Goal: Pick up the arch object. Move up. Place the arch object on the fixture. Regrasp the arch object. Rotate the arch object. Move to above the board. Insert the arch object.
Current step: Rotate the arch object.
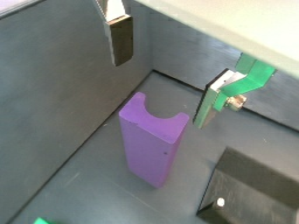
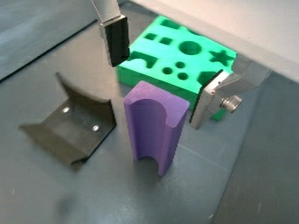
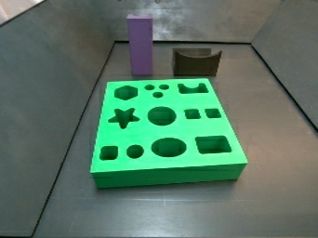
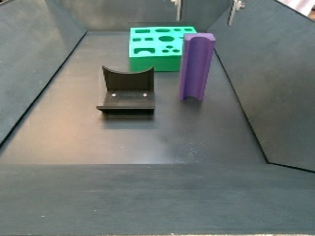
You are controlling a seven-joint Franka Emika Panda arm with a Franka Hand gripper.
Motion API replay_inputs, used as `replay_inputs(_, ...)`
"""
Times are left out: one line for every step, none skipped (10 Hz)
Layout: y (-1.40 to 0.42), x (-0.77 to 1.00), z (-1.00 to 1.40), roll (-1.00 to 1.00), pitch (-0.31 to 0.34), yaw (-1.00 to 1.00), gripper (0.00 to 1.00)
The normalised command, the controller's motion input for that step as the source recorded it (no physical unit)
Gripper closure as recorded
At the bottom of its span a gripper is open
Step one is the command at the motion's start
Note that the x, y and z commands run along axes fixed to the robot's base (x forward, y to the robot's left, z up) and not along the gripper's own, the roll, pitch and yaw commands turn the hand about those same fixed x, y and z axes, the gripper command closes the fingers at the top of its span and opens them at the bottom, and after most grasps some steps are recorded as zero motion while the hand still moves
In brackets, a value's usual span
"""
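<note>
- In a side view the fixture (image 4: 125,90) sits on the dark floor to the left, its curved dip facing up, clear of everything else.
- Just to its right the arch object (image 4: 197,66) stands upright on end, on the floor and untouched; the board (image 4: 161,46) lies flat behind both, near the back wall.
- In both wrist views the purple arch object (image 2: 156,122) rises below my gripper (image 2: 167,67), its notched top end pointing up toward the gap between my fingers.
- My fingers are spread wide with nothing between them: one dark pad (image 1: 121,41) hangs off to one side of the block, the silver plate of the opposite finger (image 1: 222,92) off to the other, neither touching it.
- In a side view the arch object (image 3: 140,45) stands beside the fixture (image 3: 195,61), both beyond the board's (image 3: 163,126) far edge; my gripper does not show there.
</note>
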Motion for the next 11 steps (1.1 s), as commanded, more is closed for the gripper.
replay_inputs(0.0, 0.02, 0.0, -0.06, 0.077, 0.8, 0.0)
replay_inputs(0.0, 0.02, 0.0, -0.06, 0.075, 0.47, 0.0)
replay_inputs(0.0, 0.02, 0.0, -0.06, 0.074, 0.35, 0.0)
replay_inputs(0.0, 0.0, -1.0, -0.06, 0.073, 0.2, 0.0)
replay_inputs(0.0, 0.01, -1.0, -0.05, 0.064, 0.13, 0.0)
replay_inputs(0.01, 0.04, -1.0, -0.03, 0.012, 0.09, 0.0)
replay_inputs(0.01, 0.04, -0.99, 0.0, -0.005, 0.07, 0.0)
replay_inputs(0.01, 0.03, -0.79, 0.04, -0.024, 0.05, 0.0)
replay_inputs(0.01, 0.03, -0.69, 0.06, -0.028, 0.05, 0.0)
replay_inputs(0.01, 0.02, -0.45, 0.09, -0.035, 0.04, 0.0)
replay_inputs(0.01, 0.02, -0.36, 0.11, -0.036, 0.03, 0.0)
